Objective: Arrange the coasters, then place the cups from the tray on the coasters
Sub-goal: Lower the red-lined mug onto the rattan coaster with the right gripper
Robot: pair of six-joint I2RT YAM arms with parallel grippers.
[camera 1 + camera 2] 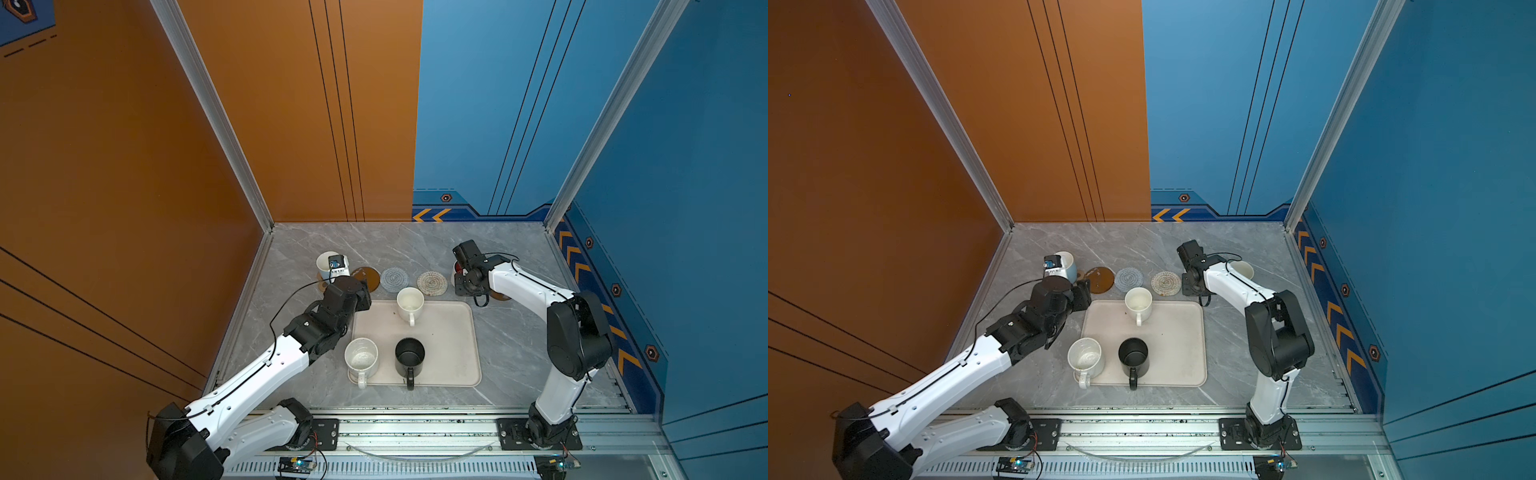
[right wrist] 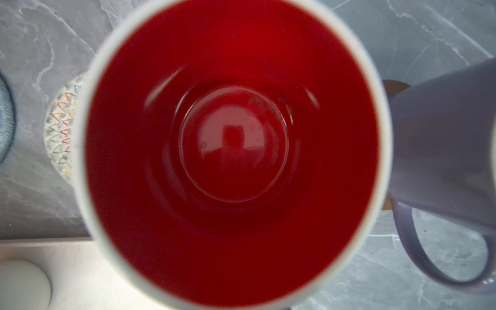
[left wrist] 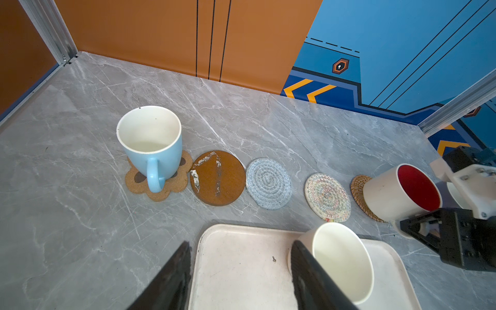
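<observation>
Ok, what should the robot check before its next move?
1. Red mug above rattan coaster: ok.
2. Red mug sitting flat on it: cannot tell.
3. Right gripper shut on the red mug: ok.
4. Gap to lavender mug: cannot tell, very close.
5. Left gripper open and empty: ok.
6. Brown coaster, grey-blue coaster and white coaster bare for more mugs: ok.
</observation>
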